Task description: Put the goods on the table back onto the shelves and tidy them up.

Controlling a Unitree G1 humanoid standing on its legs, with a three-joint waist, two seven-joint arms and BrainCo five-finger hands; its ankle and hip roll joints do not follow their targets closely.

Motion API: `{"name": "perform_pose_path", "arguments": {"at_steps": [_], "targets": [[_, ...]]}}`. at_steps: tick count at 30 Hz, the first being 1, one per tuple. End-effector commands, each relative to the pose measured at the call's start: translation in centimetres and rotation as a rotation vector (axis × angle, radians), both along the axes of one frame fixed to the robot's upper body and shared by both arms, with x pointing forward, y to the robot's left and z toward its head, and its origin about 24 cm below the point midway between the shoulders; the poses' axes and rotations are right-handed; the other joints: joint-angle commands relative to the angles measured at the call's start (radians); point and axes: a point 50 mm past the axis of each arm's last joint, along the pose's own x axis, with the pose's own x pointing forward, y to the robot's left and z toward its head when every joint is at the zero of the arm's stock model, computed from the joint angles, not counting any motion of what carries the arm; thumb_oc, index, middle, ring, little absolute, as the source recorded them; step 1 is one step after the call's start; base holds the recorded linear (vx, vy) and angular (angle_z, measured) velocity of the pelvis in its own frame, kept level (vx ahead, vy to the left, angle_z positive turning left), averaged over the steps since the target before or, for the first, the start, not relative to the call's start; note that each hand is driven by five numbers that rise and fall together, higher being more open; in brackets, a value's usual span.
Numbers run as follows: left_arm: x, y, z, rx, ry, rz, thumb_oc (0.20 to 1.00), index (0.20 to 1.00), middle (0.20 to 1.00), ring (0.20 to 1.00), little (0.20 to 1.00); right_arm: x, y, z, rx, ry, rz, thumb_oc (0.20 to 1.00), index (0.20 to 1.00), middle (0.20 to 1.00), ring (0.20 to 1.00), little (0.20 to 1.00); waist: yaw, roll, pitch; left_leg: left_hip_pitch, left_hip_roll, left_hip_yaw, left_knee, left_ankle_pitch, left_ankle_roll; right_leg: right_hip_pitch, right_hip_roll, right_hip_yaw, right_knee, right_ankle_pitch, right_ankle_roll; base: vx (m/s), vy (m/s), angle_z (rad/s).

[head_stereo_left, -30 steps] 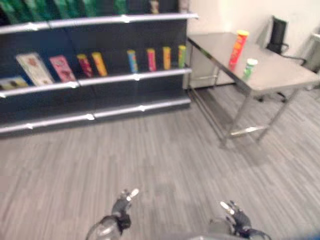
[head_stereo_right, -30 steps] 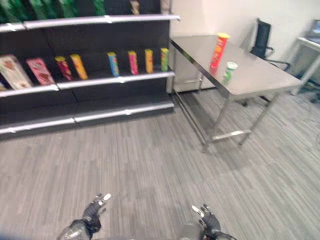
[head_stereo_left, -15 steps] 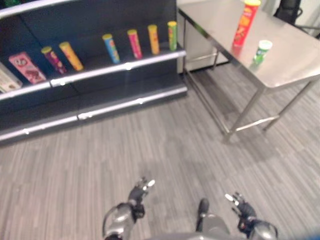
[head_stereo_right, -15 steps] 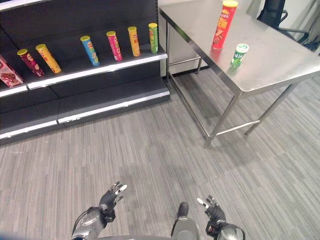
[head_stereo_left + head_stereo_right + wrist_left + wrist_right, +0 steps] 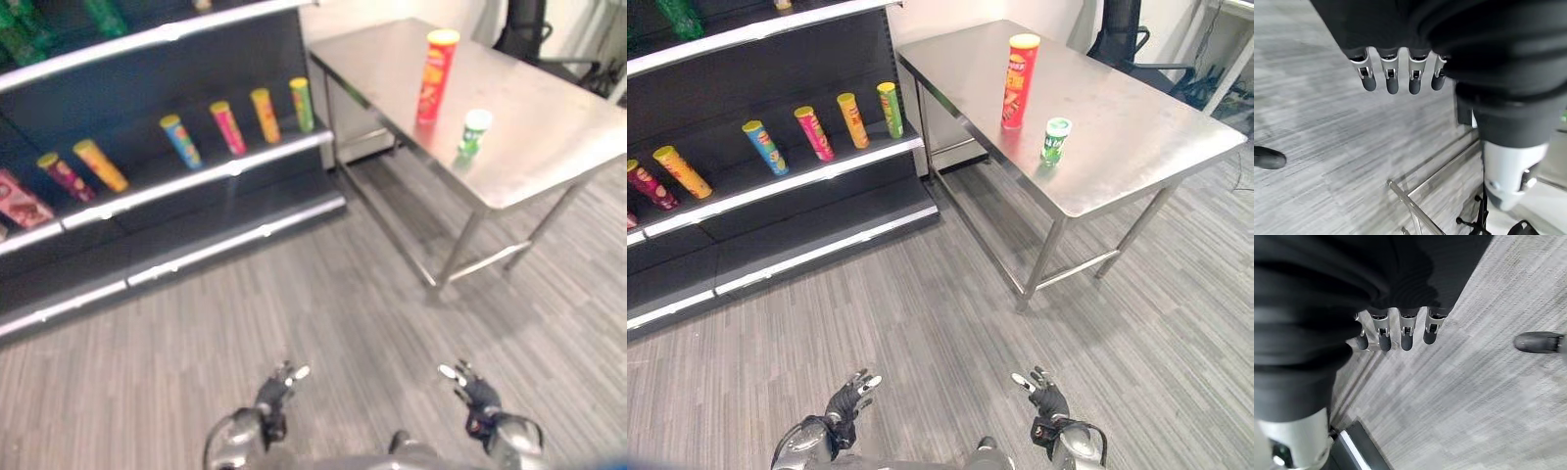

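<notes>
A tall red can (image 5: 1019,81) and a short green can (image 5: 1054,141) stand on the steel table (image 5: 1136,147) at the right. Dark shelves (image 5: 774,191) at the left hold several slanted cans: green (image 5: 890,109), orange (image 5: 851,119), pink (image 5: 814,133), blue (image 5: 763,147), yellow (image 5: 681,171) and maroon (image 5: 647,184). My left hand (image 5: 850,397) and right hand (image 5: 1046,394) hang low over the floor, far from the table, both open with straight fingers (image 5: 1391,78) (image 5: 1405,330) and holding nothing.
Grey plank floor (image 5: 950,333) spreads between me and the shelves. The table's steel legs and crossbar (image 5: 1068,274) stand ahead to the right. A black office chair (image 5: 1117,29) sits behind the table. Green bottles (image 5: 103,15) stand on the upper shelf.
The camera has swung right and nearer: the table and its two cans now sit closer to the middle, the shelves further left. Both hands stay low and open.
</notes>
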Motion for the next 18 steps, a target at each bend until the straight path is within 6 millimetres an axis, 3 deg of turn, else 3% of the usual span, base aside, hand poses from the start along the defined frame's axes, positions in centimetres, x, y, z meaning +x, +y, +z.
{"name": "perform_pose_path", "arguments": {"at_steps": [1,7,10,11,13,14,16,17,18], "targets": [[1.2,-0.6,0.8,0.002,-0.067,-0.016,1.000,1.000,1.000,1.000,1.000,-0.1,-1.1,0.7,-0.055,-0.033,0.031,1.000,1.000,1.000,1.000,1.000,0.026,0.074,0.001,0.069,0.042,-0.049,-0.450,0.187,-0.013,-0.012,0.030,-0.011,-0.042,0.094,0.131,0.34,0.132,-0.88],[0.5,0.6,0.7,0.019,-0.056,0.019,1.000,1.000,1.000,1.000,1.000,-0.6,-0.8,0.5,-0.050,-0.020,0.053,1.000,1.000,1.000,1.000,1.000,0.044,0.074,-0.010,-0.017,0.125,-0.080,-0.482,0.273,-0.058,0.071,0.049,0.072,-0.042,0.032,0.133,0.33,0.106,-0.51],[0.4,0.9,0.7,0.023,-0.056,0.028,1.000,1.000,1.000,1.000,1.000,-0.6,-0.6,0.5,-0.044,-0.021,0.059,1.000,1.000,1.000,1.000,1.000,0.047,0.072,-0.016,-0.005,0.131,-0.048,-0.482,0.276,-0.058,0.090,0.050,0.085,-0.042,0.019,0.137,0.38,0.182,-0.60],[0.3,1.0,0.6,0.039,-0.046,0.044,1.000,1.000,1.000,1.000,1.000,-0.8,0.1,0.2,-0.037,-0.012,0.056,1.000,1.000,1.000,1.000,1.000,0.045,0.064,-0.052,0.032,0.099,0.027,-0.482,0.230,-0.026,0.135,0.021,0.091,-0.042,0.012,0.163,0.56,0.327,-0.60],[0.8,1.4,0.8,0.054,-0.058,0.049,1.000,1.000,1.000,1.000,1.000,-0.9,0.7,0.1,-0.012,-0.021,0.049,1.000,1.000,1.000,1.000,1.000,0.045,0.043,-0.055,0.071,0.044,0.075,-0.482,0.199,0.010,0.127,-0.031,0.096,0.058,0.050,0.187,0.45,0.308,-0.49],[0.8,1.4,0.8,0.054,-0.058,0.048,1.000,1.000,1.000,1.000,1.000,-0.9,0.8,0.1,-0.012,-0.022,0.049,1.000,1.000,1.000,1.000,1.000,0.047,0.044,-0.057,0.068,0.045,0.076,-0.482,0.199,0.011,0.123,-0.030,0.098,0.058,0.051,0.187,0.19,0.198,-0.45],[1.9,1.9,1.6,0.057,-0.101,0.065,1.000,1.000,1.000,1.000,1.000,-0.6,1.1,0.3,-0.026,-0.022,0.094,1.000,1.000,1.000,1.000,1.000,0.048,0.034,-0.042,0.096,-0.001,0.095,-0.482,0.162,0.054,0.045,-0.089,0.106,0.206,0.123,0.209,0.21,0.282,-0.27],[2.7,2.3,2.2,0.052,-0.139,0.082,1.000,1.000,1.000,1.000,1.000,0.5,1.5,1.0,-0.020,-0.072,0.102,1.000,1.000,1.000,1.000,1.000,0.048,0.022,-0.016,0.123,-0.057,0.103,-0.482,0.124,0.104,-0.045,-0.163,0.109,0.387,0.205,0.228,0.20,0.296,-0.15],[2.7,2.3,2.2,0.052,-0.139,0.082,1.000,1.000,1.000,1.000,1.000,0.5,1.5,1.0,-0.020,-0.072,0.102,1.000,1.000,1.000,1.000,1.000,0.051,0.024,-0.020,0.119,-0.054,0.106,-0.482,0.125,0.105,-0.052,-0.161,0.112,0.386,0.207,0.227,0.19,0.328,-0.13]]}}
